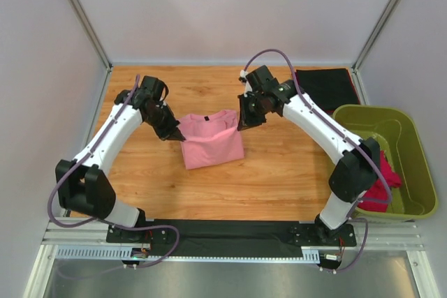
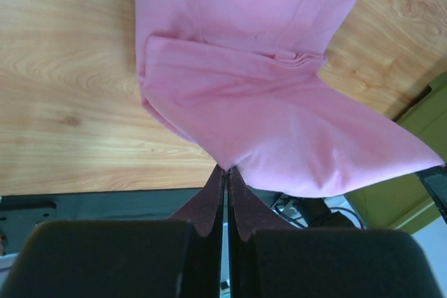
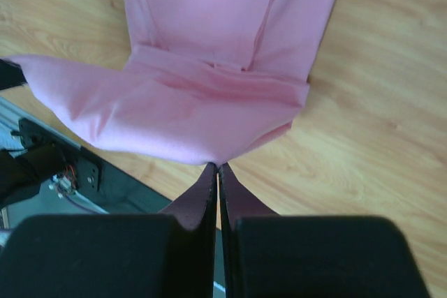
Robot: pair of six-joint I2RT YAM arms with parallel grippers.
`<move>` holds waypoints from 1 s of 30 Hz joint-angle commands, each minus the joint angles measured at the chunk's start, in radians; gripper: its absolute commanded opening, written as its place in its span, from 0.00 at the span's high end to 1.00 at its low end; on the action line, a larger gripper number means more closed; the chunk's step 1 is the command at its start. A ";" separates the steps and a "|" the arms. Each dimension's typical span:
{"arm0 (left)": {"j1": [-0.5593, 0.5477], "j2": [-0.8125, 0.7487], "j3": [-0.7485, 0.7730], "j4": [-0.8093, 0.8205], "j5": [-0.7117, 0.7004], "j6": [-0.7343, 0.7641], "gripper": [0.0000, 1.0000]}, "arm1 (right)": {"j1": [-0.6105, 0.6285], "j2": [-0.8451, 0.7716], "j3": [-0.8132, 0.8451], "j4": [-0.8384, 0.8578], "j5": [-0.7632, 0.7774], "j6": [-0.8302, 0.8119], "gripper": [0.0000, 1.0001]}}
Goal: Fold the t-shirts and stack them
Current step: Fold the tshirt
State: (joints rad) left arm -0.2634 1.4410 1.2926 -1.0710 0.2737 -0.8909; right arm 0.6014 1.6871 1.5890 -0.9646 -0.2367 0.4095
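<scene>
The pink t-shirt (image 1: 211, 146) lies partly folded in the middle of the table (image 1: 286, 172). The left gripper (image 1: 176, 135) is clamped on the left corner of its lifted edge and the right gripper (image 1: 244, 125) on the right corner. A folded black t-shirt (image 1: 327, 87) lies at the table's far right, and a red t-shirt (image 1: 385, 176) sits in the green tub (image 1: 421, 165).

Pink shirt (image 1: 211, 139): plain light pink, no print. Black shirt (image 1: 327, 87): solid black. Red shirt (image 1: 387, 176): magenta-red. Tub (image 1: 418, 162): olive green. Table (image 1: 279, 172): orange-tan wood grain. My left arm (image 1: 112, 130), right arm (image 1: 318, 120): white shells, black joints, purple cables (image 1: 59, 193). My fingers (image 2: 206, 207): dark maroon.
</scene>
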 commanded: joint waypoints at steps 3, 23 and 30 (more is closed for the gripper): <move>0.044 0.130 0.140 -0.007 0.035 0.082 1.00 | -0.028 0.144 0.219 -0.029 0.025 -0.060 1.00; 0.179 0.510 0.473 -0.035 0.056 0.144 1.00 | -0.112 0.499 0.540 0.010 -0.056 -0.066 1.00; 0.194 0.630 0.574 -0.017 0.071 0.181 1.00 | -0.126 0.560 0.588 0.098 -0.072 0.000 1.00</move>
State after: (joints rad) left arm -0.0830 2.0399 1.7977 -1.1000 0.3180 -0.7521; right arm 0.4850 2.2322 2.1113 -0.9463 -0.2882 0.3786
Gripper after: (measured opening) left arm 0.007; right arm 0.007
